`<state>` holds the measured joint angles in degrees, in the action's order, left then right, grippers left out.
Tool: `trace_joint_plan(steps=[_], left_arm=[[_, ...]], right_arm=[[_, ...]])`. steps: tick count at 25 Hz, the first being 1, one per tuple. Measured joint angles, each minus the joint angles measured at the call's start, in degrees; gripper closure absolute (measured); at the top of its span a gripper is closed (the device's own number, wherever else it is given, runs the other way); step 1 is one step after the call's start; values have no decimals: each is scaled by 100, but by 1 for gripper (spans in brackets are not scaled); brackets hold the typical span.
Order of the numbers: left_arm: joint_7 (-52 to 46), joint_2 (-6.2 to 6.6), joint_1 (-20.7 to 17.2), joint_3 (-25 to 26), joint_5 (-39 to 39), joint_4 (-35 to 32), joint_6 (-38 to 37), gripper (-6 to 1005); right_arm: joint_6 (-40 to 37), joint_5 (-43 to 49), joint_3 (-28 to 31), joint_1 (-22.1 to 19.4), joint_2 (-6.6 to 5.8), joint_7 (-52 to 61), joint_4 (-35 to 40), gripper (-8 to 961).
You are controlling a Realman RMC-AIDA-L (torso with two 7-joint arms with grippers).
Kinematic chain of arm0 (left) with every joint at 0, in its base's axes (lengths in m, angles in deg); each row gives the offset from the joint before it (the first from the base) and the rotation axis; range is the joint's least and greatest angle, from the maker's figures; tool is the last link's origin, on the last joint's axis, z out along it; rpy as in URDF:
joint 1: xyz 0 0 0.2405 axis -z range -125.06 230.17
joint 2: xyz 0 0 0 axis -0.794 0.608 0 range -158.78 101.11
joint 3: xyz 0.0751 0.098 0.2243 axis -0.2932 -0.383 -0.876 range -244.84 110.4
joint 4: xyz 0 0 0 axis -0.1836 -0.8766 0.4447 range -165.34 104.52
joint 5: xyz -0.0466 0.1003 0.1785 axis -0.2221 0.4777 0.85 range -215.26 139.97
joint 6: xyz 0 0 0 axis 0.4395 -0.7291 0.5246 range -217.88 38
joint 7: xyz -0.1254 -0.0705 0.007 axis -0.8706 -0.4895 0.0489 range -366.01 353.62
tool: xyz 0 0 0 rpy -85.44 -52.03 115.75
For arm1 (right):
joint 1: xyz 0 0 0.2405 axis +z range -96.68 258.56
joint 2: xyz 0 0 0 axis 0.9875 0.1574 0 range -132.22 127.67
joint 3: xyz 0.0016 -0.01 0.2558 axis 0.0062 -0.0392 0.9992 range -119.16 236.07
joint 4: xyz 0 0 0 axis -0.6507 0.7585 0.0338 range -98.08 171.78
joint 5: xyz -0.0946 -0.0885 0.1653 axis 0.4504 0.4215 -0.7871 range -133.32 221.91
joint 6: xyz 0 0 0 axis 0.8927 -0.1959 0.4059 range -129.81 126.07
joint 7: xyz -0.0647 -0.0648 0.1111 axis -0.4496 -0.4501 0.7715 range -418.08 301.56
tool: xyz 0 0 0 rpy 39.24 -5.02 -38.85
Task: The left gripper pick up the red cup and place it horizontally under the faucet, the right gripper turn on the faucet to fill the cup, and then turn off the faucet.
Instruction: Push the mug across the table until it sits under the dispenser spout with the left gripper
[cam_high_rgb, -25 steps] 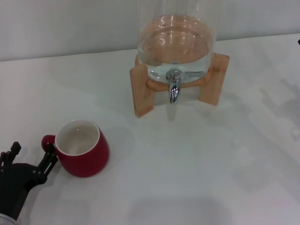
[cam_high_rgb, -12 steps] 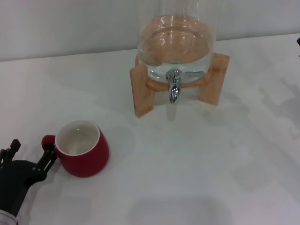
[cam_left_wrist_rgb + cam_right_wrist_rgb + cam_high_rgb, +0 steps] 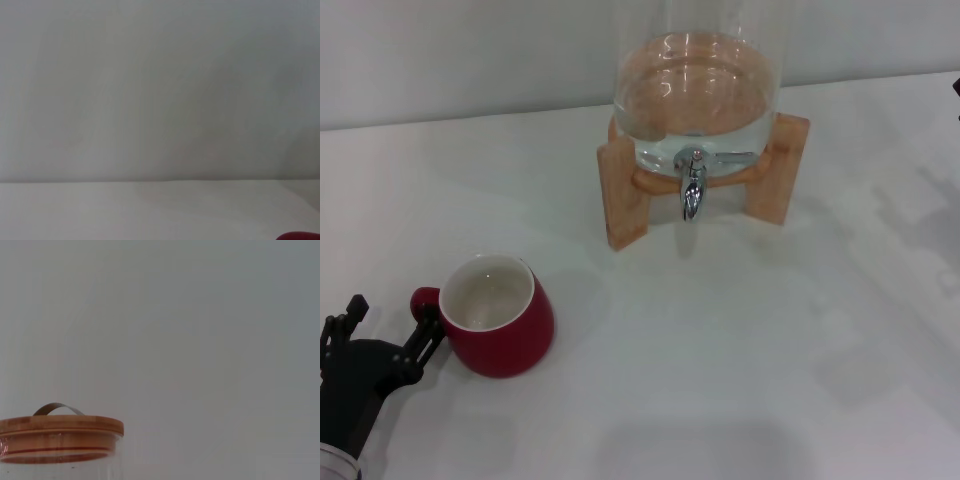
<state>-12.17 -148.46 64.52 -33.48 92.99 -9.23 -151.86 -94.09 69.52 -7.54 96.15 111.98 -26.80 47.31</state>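
Note:
The red cup stands upright on the white table at the front left, its off-white inside empty and its small handle pointing left. My left gripper is open at the front left corner; one finger lies right by the handle and the other stands apart to the left. A sliver of the cup shows in the left wrist view. The chrome faucet hangs from the front of the dispenser, far from the cup. Only a dark sliver of my right gripper shows at the head view's right edge.
The glass water dispenser sits on a wooden stand at the back centre, partly filled with water. Its wooden lid with a metal handle shows in the right wrist view. White table spreads between cup and stand.
My left gripper has crept slightly forward beside the cup's handle. The cup, the faucet and the dispenser have not moved.

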Motion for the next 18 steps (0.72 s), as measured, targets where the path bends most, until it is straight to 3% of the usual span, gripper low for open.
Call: trace_joint_plan(steps=[13, 18], left_arm=[[0, 0, 17, 32, 7, 0, 51, 115], [-1, 0, 23, 34, 15, 0, 51, 228]], right_arm=[[-2, 0, -8, 4, 5, 0, 0, 184], [-9, 0, -9, 8, 8, 0, 0, 185]])
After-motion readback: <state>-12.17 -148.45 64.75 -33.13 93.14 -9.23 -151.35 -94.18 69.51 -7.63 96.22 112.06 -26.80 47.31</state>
